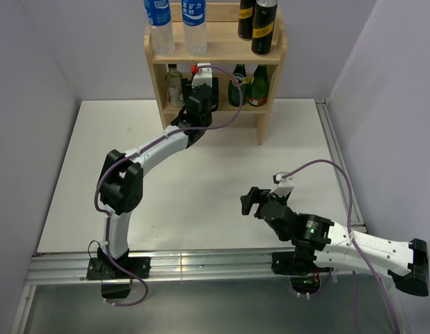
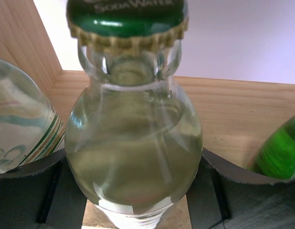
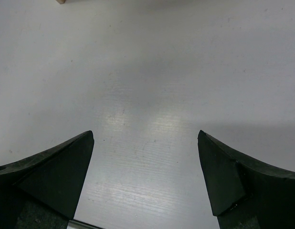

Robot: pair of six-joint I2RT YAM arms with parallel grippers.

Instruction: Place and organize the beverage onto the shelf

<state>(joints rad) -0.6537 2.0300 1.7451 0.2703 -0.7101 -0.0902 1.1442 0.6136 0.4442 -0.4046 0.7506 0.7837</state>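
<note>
Left wrist view: a clear green-capped bottle [image 2: 135,143] fills the frame, upright, its cap reading "Soda Water". My left gripper [image 1: 200,85] is closed on it at a middling width, with the dark fingers [image 2: 33,191] against its sides low on the body. Pale wood lies behind and under the bottle, so it is inside the lower tier of the shelf [image 1: 215,52]; I cannot tell whether its base rests on the board.

Just to its left is the second green-capped bottle [image 1: 174,83], near but apart. To its right a curve of green glass shows at the frame edge. From the top camera, that is one of the two dark green glass bottles [image 1: 257,85] standing together at the right end of the same tier.

On the top board, the two water bottles [image 1: 159,28] stand side by side at the left and the two cans [image 1: 264,26] at the right, all upright inside the rails.

My right gripper [image 3: 145,136] hangs wide open and holding nothing over the white table [image 1: 201,174], well apart from the shelf.
</note>
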